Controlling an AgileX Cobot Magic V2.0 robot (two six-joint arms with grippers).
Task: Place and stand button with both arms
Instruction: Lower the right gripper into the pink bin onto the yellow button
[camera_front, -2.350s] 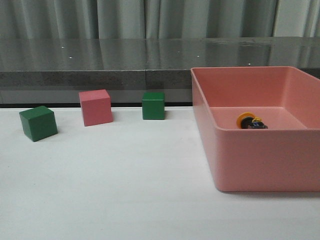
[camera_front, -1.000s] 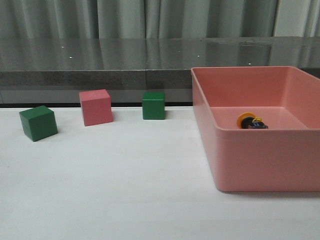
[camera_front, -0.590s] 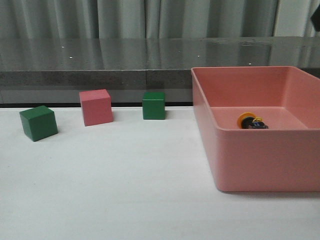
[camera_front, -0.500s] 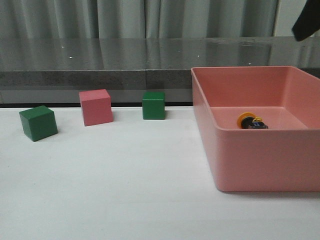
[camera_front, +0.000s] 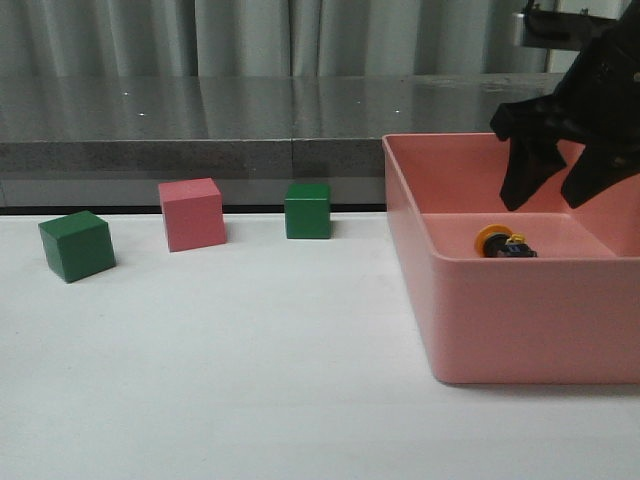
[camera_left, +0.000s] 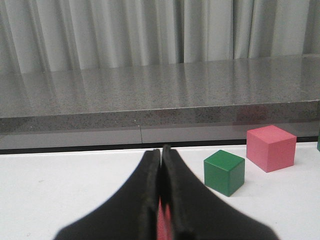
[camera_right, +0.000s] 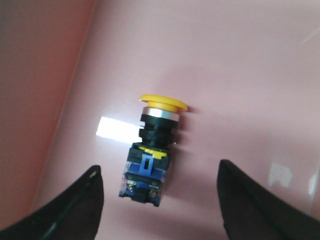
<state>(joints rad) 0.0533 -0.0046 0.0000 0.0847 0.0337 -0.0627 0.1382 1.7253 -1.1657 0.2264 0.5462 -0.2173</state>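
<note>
The button (camera_front: 502, 244) lies on its side on the floor of the pink bin (camera_front: 520, 320), yellow cap towards the left. In the right wrist view the button (camera_right: 152, 150) shows its yellow cap, black body and blue base block. My right gripper (camera_front: 558, 192) hangs open above the bin, a little right of and above the button; in its wrist view the gripper (camera_right: 157, 170) has its fingers spread wide on either side of the button's base, not touching it. My left gripper (camera_left: 161, 152) is shut and empty, well above the white table; it is out of the front view.
A green cube (camera_front: 76, 246), a pink cube (camera_front: 192, 214) and a second green cube (camera_front: 307, 210) stand in a row on the white table (camera_front: 220, 370) left of the bin. A grey ledge (camera_front: 200, 150) runs behind. The left wrist view shows a green cube (camera_left: 224, 172) and pink cube (camera_left: 271, 148).
My right arm has come into view from the upper right and dropped over the bin, above the button. The button and cubes have not moved.
</note>
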